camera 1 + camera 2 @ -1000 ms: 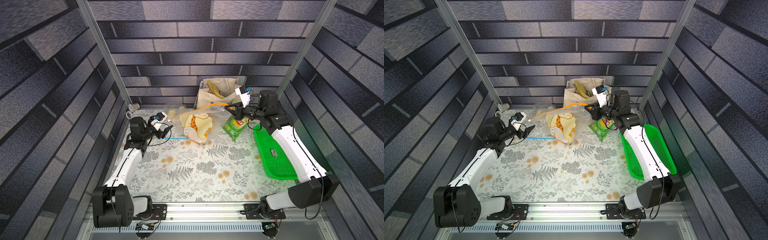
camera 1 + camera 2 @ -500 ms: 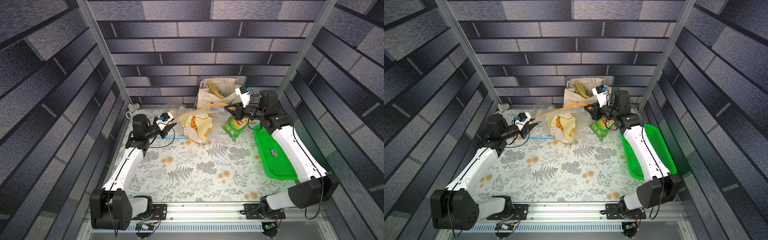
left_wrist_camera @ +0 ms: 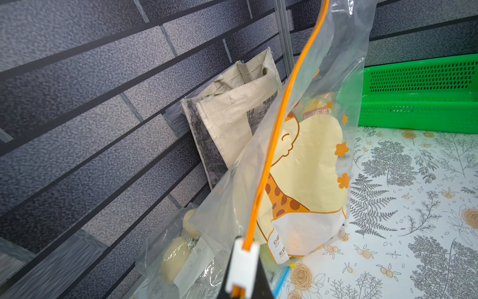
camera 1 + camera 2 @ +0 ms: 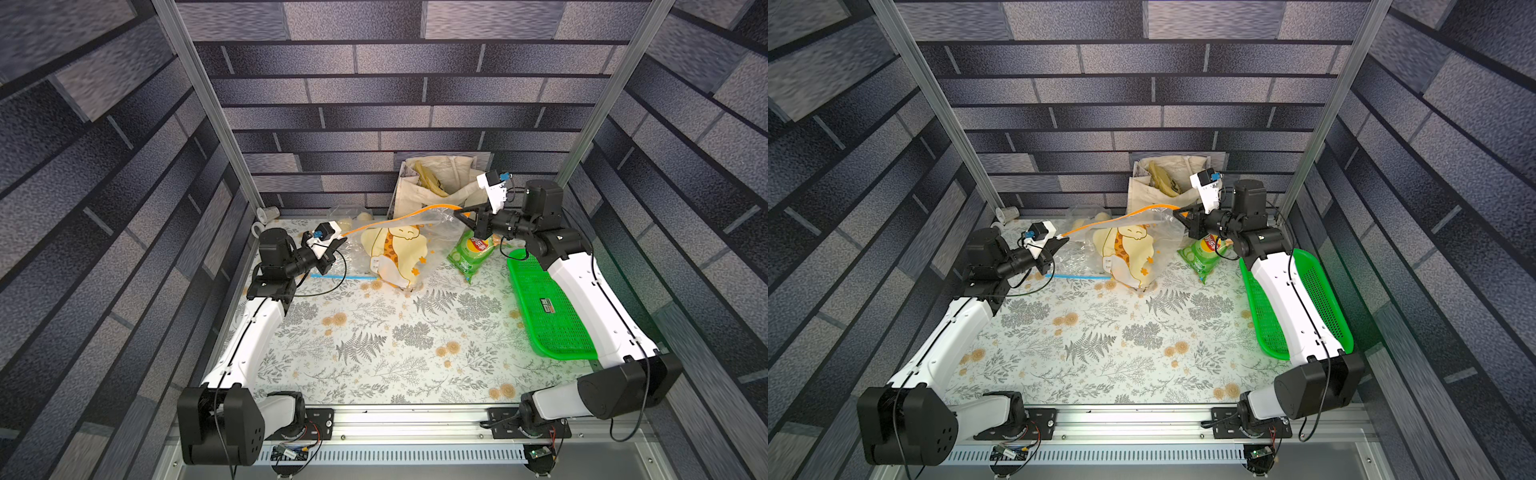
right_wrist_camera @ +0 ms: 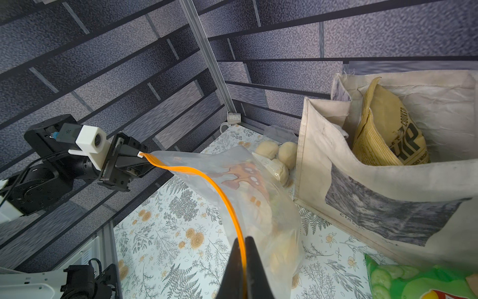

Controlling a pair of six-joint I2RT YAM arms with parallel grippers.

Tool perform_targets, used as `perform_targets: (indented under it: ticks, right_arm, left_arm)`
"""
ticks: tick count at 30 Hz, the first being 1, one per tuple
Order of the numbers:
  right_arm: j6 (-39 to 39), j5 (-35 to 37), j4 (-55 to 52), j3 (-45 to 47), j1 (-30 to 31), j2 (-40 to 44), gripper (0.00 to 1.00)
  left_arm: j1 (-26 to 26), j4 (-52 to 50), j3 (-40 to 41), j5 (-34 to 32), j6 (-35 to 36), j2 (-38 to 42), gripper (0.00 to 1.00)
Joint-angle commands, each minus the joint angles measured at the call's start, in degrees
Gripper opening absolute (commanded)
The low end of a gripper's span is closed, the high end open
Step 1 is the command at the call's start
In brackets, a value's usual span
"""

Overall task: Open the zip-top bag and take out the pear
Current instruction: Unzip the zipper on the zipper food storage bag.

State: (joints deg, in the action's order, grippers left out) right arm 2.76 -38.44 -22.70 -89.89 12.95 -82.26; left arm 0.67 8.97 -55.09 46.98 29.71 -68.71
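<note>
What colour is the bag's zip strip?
Orange. The zip strip shows best in the right wrist view.

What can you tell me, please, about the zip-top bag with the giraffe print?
The zip-top bag is clear, crinkled plastic with a yellow-and-orange giraffe print and an orange zip strip along its top, which looks closed. It hangs stretched between the arms: the left pincer is shut on the white slider at one end, the right pincer on the strip at the other. Its bottom corner rests on the floral table. Its contents show through the plastic as pale, round lumps.
</note>
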Motion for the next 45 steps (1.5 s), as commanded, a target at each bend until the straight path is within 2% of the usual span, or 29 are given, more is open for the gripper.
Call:
perform_targets:
  ticks: [1,3,5,7,12,18,22,25,29,32,38,45]
  right_arm:
    - [-0.2,-0.6,-0.8,0.8,-0.6,2.2,0.06]
    - [-1.7,-1.3,-1.4,1.3,-0.6,2.6,0.21]
    - [-4.1,-3.8,-0.7,2.3,-0.6,3.7,0.45]
    - [-6.4,-7.3,1.1,3.3,-0.4,5.5,0.59]
    - [-13.6,-3.4,4.2,2.5,1.0,10.7,0.66]
    - [-23.4,-1.9,-8.3,-11.7,6.0,4.7,0.65]
    - [-25.0,-0.8,-13.8,-20.0,12.1,-0.6,0.63]
    - [-24.7,2.5,-15.8,-25.4,17.0,-4.1,0.63]
    - [-23.0,8.0,-19.3,-33.7,22.4,-9.9,0.59]
    - [-25.2,10.3,-22.4,-38.3,25.0,-13.8,0.53]
    - [-33.4,10.3,-22.8,-39.5,27.4,-17.4,0.50]
    - [-42.5,14.3,-20.2,-39.2,31.0,-20.2,0.43]
  left_arm:
    - [-0.1,-0.1,-4.0,3.2,-2.0,2.0,0.00]
    - [0.4,-1.9,-5.6,4.0,-1.6,2.4,0.00]
    - [0.8,-4.3,-7.0,6.3,-0.8,2.7,0.00]
    - [1.2,-9.1,-9.7,7.2,0.7,2.5,0.00]
    - [1.4,-21.6,-17.4,8.1,1.6,1.0,0.00]
    - [2.4,-37.3,-30.6,10.7,2.1,-4.0,0.00]
    - [3.7,-47.8,-40.5,11.0,4.5,-9.5,0.00]
    - [4.6,-51.7,-44.3,10.4,5.0,-12.1,0.00]
    - [5.0,-53.1,-45.9,11.5,3.0,-13.8,0.00]
    - [5.2,-53.5,-45.3,12.9,3.0,-14.0,0.00]
    - [5.4,-51.4,-42.7,13.9,2.0,-12.5,0.00]
    - [5.8,-51.4,-42.3,14.2,1.8,-11.9,0.00]
